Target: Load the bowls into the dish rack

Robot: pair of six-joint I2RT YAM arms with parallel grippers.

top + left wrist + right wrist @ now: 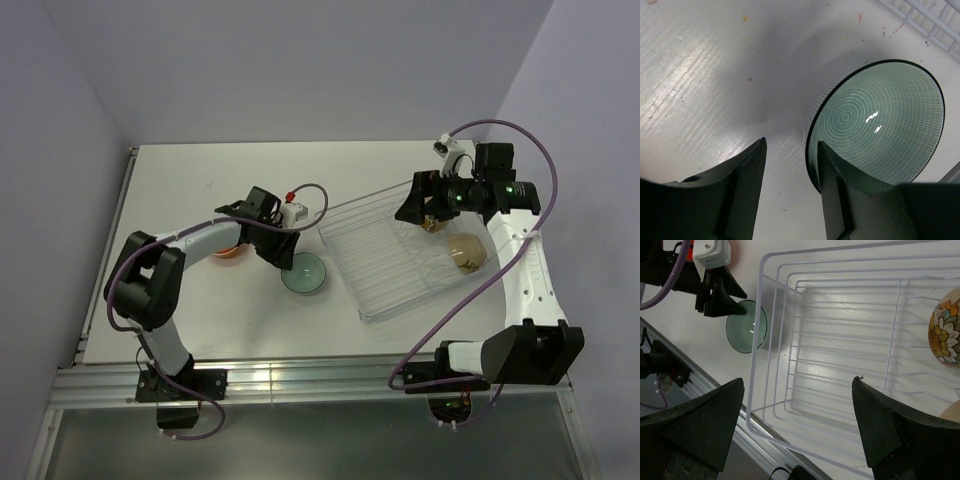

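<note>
A pale mint green bowl [305,272] sits on the table just left of the clear dish rack [385,262]. My left gripper [286,256] is open at its left rim. In the left wrist view [790,150] one finger [836,190] is over the mint bowl's [880,125] inside and the other [742,185] is outside the rim. A cream bowl [467,252] lies in the rack's right part. My right gripper [415,205] is open and empty above the rack's far side [797,385]. An orange-red bowl [230,251] is partly hidden under my left arm.
In the right wrist view the rack's wire rim [756,340] stands between the mint bowl [746,326] and a cream flower-patterned bowl [945,332]. A beige edge [952,412] shows at lower right. The rack corner [925,15] lies beyond the mint bowl. Purple cables loop over both arms.
</note>
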